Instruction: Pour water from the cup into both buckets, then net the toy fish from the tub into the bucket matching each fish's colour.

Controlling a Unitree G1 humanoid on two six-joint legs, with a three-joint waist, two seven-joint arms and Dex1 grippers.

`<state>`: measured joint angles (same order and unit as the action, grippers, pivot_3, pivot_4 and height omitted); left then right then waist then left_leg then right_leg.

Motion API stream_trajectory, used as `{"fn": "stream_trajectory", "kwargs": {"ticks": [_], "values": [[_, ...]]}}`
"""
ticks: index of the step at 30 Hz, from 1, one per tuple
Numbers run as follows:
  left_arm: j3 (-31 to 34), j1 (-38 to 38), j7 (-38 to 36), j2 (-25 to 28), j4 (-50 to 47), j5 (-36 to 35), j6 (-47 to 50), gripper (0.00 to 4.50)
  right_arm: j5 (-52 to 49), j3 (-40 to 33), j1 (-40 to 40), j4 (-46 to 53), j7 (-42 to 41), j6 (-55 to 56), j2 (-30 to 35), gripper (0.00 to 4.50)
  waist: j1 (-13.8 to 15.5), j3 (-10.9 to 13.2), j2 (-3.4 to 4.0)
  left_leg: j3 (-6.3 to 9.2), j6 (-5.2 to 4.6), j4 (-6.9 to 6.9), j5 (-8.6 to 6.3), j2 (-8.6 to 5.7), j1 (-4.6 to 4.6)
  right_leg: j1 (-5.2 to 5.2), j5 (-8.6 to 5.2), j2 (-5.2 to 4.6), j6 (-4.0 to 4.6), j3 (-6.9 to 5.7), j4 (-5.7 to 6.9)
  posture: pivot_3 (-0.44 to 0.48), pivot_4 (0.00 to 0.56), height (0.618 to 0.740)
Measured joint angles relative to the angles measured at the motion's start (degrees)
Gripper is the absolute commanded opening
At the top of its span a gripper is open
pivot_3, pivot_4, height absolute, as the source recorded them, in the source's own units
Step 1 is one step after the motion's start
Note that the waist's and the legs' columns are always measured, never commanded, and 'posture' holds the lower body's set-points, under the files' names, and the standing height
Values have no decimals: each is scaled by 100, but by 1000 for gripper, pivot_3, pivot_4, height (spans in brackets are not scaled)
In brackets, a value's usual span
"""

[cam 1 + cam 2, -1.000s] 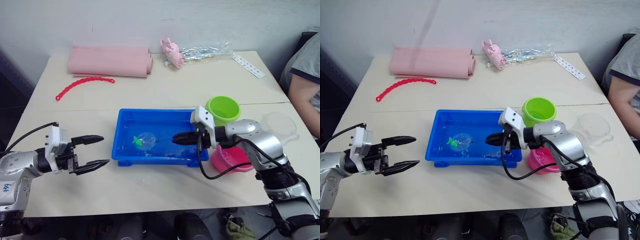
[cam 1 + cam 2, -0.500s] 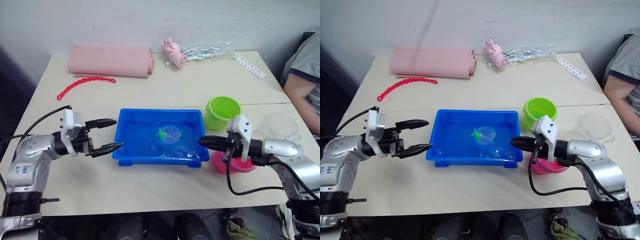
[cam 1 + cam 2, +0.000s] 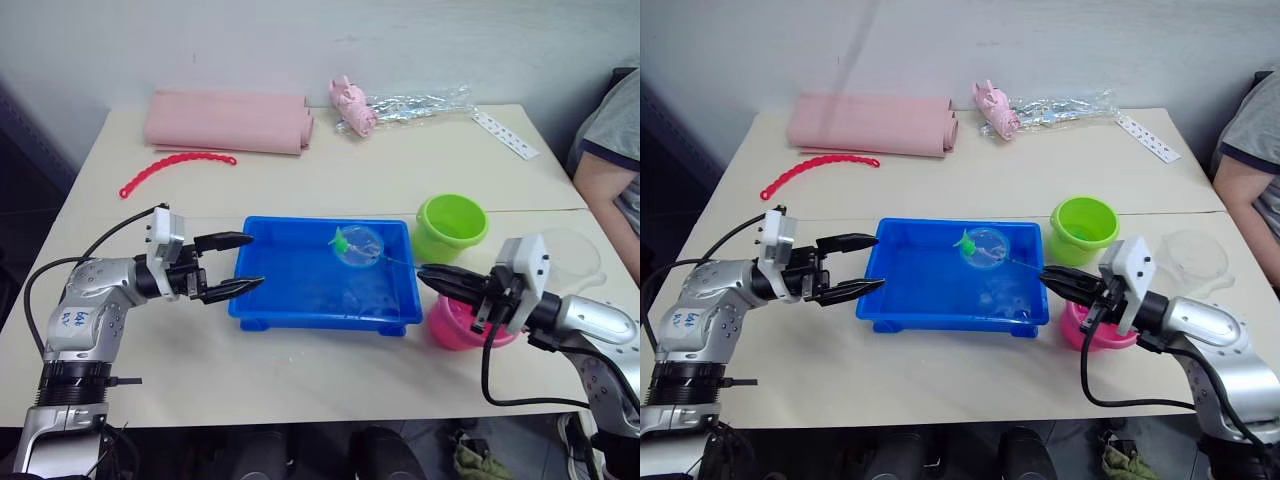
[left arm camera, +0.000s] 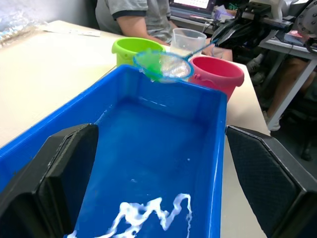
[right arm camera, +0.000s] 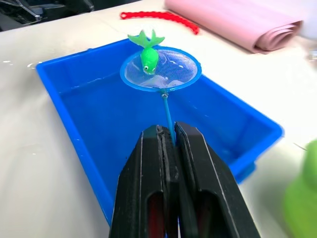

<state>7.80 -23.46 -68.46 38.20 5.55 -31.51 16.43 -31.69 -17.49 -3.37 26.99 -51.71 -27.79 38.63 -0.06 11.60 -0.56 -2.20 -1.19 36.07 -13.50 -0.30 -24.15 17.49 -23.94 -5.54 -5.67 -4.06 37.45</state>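
Net (image 5: 161, 69) stick pinched between clenched right gripper (image 5: 168, 144) fingers, hoop raised over far end of tub (image 3: 300, 300), green fish (image 5: 147, 55) lying on mesh at rim. Left gripper (image 3: 235, 265) fingers spread, released, straddling tub's near-left wall. Green bucket (image 3: 450, 226) stood just beyond tub's right end; pink bucket (image 3: 455, 322) under right gripper; cup (image 3: 1193, 256) beside it. Red chain (image 3: 177, 167), pink roll (image 3: 228, 120) at table's far side.

Glossy blue plastic tub (image 3: 300, 290)
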Motion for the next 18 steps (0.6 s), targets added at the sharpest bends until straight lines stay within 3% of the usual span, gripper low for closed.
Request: {"fn": "stream_trajectory", "kwargs": {"ticks": [9,18], "values": [[-59,-268,-48,-333,197,-2,-7,4474,23,-998,430,-91,347,338,196,0,9,0,0,-1,-1,3,1,-1,0,-2,0,1,0,-1,-1,0,150,740],[-224,-514,103,-726,11,-78,363,4474,1497,-1196,164,-1713,714,1677,1045,0,-8,0,0,-6,-2,3,2,-2,1,-2,0,4,0,0,0,0,150,740]]}}
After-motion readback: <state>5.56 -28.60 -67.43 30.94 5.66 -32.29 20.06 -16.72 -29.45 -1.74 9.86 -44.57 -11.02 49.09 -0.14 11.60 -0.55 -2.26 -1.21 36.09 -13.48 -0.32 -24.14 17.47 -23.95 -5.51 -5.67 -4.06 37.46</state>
